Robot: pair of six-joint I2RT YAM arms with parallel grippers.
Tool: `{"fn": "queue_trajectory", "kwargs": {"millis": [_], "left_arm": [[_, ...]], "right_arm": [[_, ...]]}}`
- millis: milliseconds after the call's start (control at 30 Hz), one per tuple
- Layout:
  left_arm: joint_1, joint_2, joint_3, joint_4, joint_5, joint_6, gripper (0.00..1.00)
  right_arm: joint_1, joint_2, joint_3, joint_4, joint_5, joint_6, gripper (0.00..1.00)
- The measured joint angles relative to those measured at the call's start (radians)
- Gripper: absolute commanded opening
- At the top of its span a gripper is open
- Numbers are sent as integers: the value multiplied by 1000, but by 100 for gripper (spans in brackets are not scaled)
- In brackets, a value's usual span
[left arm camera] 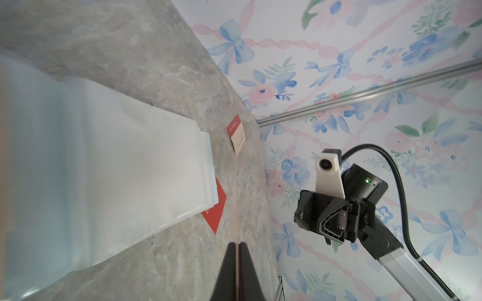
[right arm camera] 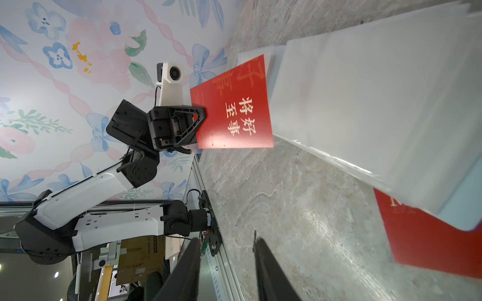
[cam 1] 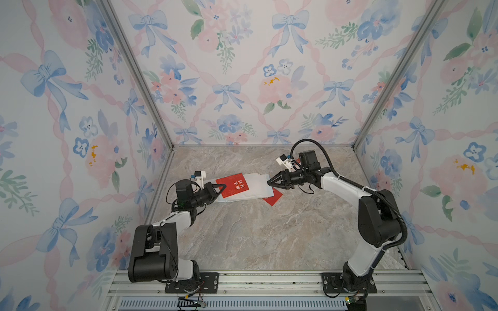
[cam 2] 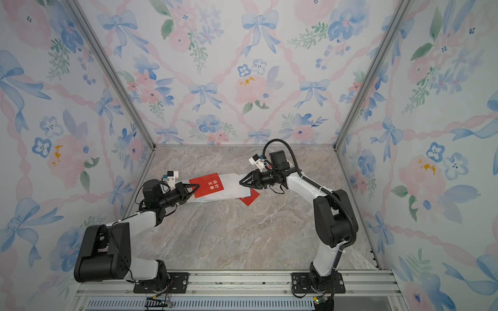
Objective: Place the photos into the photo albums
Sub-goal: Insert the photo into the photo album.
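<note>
I see two matching arms: white-shelled links (cam 1: 175, 218), boxy black joint housings (cam 1: 153, 250). Left gripper (cam 1: 224, 186), right gripper (cam 1: 268, 183): black triangular open-frame fingers. White plastic camera block (left arm camera: 329, 172) on each wrist. Black corrugated hose (cam 1: 398, 215) along right arm. Small green light (left arm camera: 367, 180) on right wrist motor. Flat black base plates (cam 1: 191, 282), silver screws.

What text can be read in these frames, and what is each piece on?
"好事将至": red card pinched in the shut left tool.
"M…": second red card, partly under the album; the rest is hidden.
Cream card: print too small to read.
Cardboard box in the background: label too blurred to read.
</note>
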Motion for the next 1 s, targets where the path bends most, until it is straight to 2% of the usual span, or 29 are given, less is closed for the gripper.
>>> {"fn": "queue_trajectory", "kwargs": {"millis": [133,300,500,733,1000], "left_arm": [[54,0,127,-301,-137,161,0],[142,-11,206,-457,-182,267,0],[217,6,240,-557,-154,352,0],[214,102,299,-598,-65,435,0],[193,141,333,-612,-61,462,0]], "right_arm": [[-2,0,0,-26,18,-25,36],[-17,0,-3,-44,22,-47,36],[-47,0,-6,-70,25,-79,36],[-64,2,-6,-89,25,-98,35],[-72,31,-9,-91,21,-116,35]]}}
